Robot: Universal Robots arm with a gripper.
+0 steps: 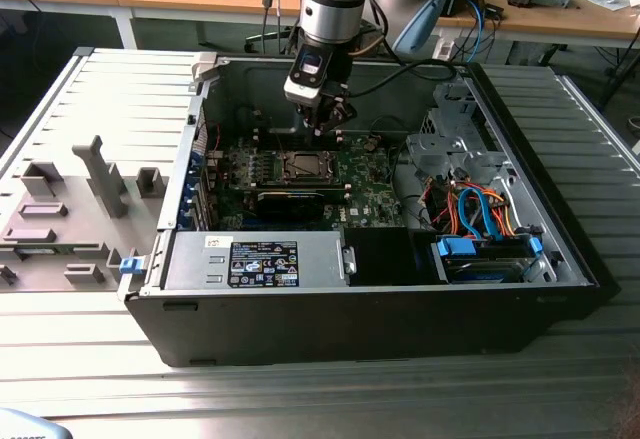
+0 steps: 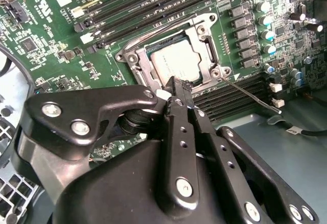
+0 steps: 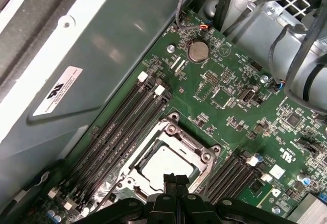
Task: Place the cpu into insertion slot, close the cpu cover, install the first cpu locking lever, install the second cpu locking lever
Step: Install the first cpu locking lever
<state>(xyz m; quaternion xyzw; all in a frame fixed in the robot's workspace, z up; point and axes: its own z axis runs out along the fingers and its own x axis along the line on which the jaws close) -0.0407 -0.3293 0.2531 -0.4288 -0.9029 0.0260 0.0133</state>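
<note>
Hard to make out in the exterior view: the insertion slot (image 1: 283,166), small and dim, deep inside the open computer case (image 1: 560,249) on the ribbed counter (image 1: 300,399). Far plainer in both wrist views, yet cut off there along its near edge by the black links of the end effector (image 2: 176,87). No telling from any view whether anything latches the cpu cover (image 2: 210,48) down.

Seated flat in the insertion slot, silvery top up: the cpu (image 2: 176,63). Lying down over its edges, the cpu cover, with its square opening around the metal top. Much the same in the first wrist view, with part of the cpu (image 3: 166,165) behind the fingertips (image 3: 170,180).

Sticking out from one corner of the socket, in the second wrist view: a thin metal lever (image 2: 250,94), slanting across a bank of long black memory slots (image 2: 225,100) on the green motherboard (image 2: 51,35), its far end free.

Reaching almost straight down from above into the computer case in the exterior view, wrist close to vertical, with the end effector (image 1: 325,124) low over the motherboard near the socket. Fingers pressed together tip against tip, nothing between them. Poised right at the edge of the cpu cover in both wrist views; touching it or just clear of it, cannot tell.
</note>
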